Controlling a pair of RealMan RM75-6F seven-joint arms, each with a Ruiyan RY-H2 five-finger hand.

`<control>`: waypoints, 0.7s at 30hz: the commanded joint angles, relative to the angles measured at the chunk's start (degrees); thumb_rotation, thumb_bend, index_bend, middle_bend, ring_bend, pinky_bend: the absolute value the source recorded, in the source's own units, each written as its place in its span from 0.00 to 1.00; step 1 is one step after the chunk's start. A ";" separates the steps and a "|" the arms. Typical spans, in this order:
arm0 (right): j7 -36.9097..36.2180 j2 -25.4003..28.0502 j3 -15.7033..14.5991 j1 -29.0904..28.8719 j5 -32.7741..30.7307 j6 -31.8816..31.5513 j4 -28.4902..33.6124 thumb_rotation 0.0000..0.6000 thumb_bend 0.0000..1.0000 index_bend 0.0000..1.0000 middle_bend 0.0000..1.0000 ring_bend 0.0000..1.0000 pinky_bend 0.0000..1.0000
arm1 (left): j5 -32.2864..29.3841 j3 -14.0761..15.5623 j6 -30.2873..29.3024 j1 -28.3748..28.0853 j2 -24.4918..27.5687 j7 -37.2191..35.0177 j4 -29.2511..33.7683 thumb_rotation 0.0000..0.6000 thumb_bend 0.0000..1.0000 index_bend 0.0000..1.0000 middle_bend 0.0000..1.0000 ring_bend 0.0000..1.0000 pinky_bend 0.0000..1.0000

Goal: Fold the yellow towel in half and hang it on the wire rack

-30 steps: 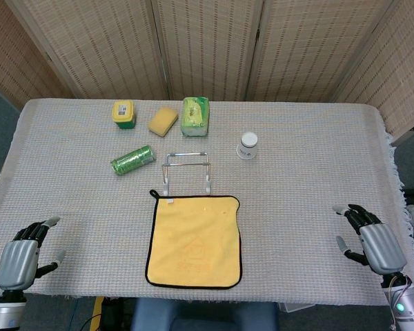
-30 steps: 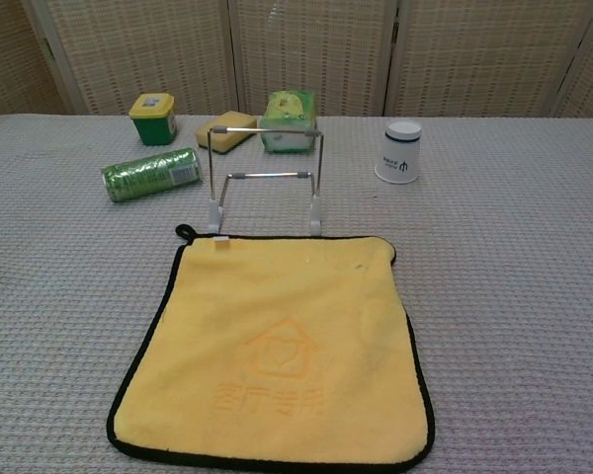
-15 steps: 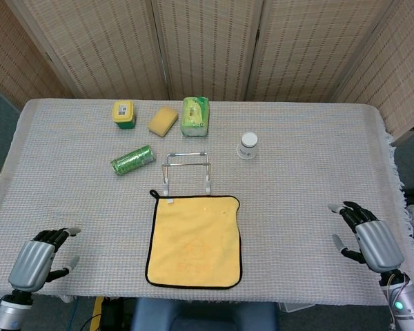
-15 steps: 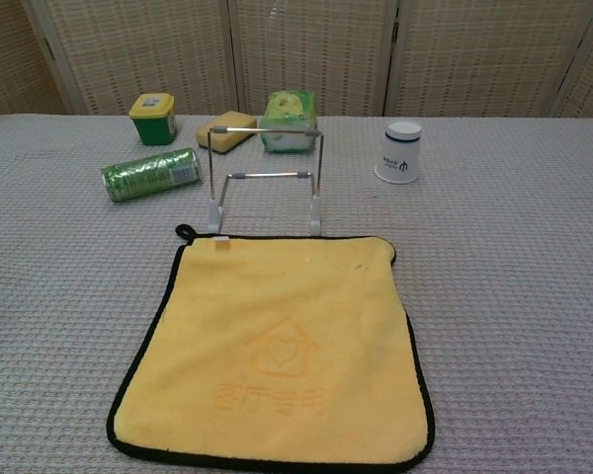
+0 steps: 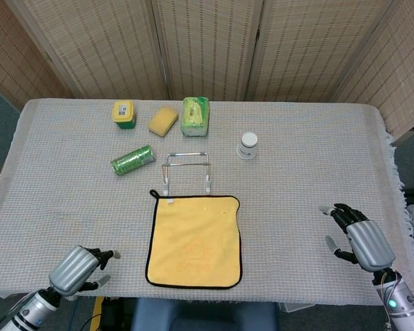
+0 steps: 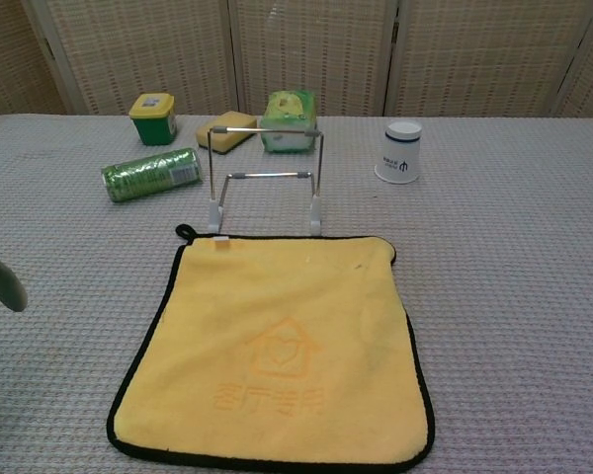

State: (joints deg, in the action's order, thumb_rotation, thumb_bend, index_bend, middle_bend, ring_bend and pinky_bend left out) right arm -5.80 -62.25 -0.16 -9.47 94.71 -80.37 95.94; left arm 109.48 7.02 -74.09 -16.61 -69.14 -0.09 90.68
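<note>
The yellow towel [image 5: 194,241] with black edging lies flat and unfolded near the table's front edge, also filling the lower chest view [image 6: 277,346]. Just behind its far edge stands the wire rack [image 5: 186,171], upright and bare [image 6: 265,178]. My left hand [image 5: 78,269] hovers at the front left, well left of the towel, fingers apart and holding nothing; a fingertip [image 6: 2,282] shows at the chest view's left edge. My right hand [image 5: 355,234] is at the front right, far from the towel, fingers spread and empty.
Behind the rack lie a green can on its side [image 5: 132,160], a yellow-lidded green tub [image 5: 123,114], a yellow sponge [image 5: 163,121], a green tissue pack [image 5: 194,116] and a white cup [image 5: 247,145]. A wicker screen stands behind the table.
My left hand has moved right toward the towel's front left corner and now enters the chest view. My right hand has shifted slightly left. The towel and rack have not moved.
</note>
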 commanded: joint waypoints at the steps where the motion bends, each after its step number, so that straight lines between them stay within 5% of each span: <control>1: -0.02 -0.18 -0.25 -0.06 0.10 0.24 -0.08 1.00 0.42 0.19 0.29 0.21 0.26 | 1.60 0.92 1.94 -1.75 -1.53 0.28 -0.88 1.00 0.32 0.38 0.72 0.73 0.91; 8: -0.32 -0.40 -0.64 -0.23 0.36 0.46 -0.26 1.00 0.42 0.20 0.29 0.21 0.26 | 2.87 1.79 5.23 -3.94 -5.73 3.39 -2.53 1.00 0.32 0.40 0.82 0.81 0.94; 21: -0.76 -0.62 -0.88 -0.30 0.07 0.47 -0.63 1.00 0.42 0.20 0.29 0.21 0.26 | -1.40 1.04 9.42 -5.96 -11.93 5.99 -5.63 1.00 0.32 0.41 0.83 0.81 0.94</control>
State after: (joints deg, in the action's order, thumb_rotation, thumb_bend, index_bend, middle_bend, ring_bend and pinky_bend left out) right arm -6.56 -62.87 -1.03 -9.77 94.78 -79.90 95.31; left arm 108.28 8.13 -64.84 -22.44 -80.87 5.71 85.22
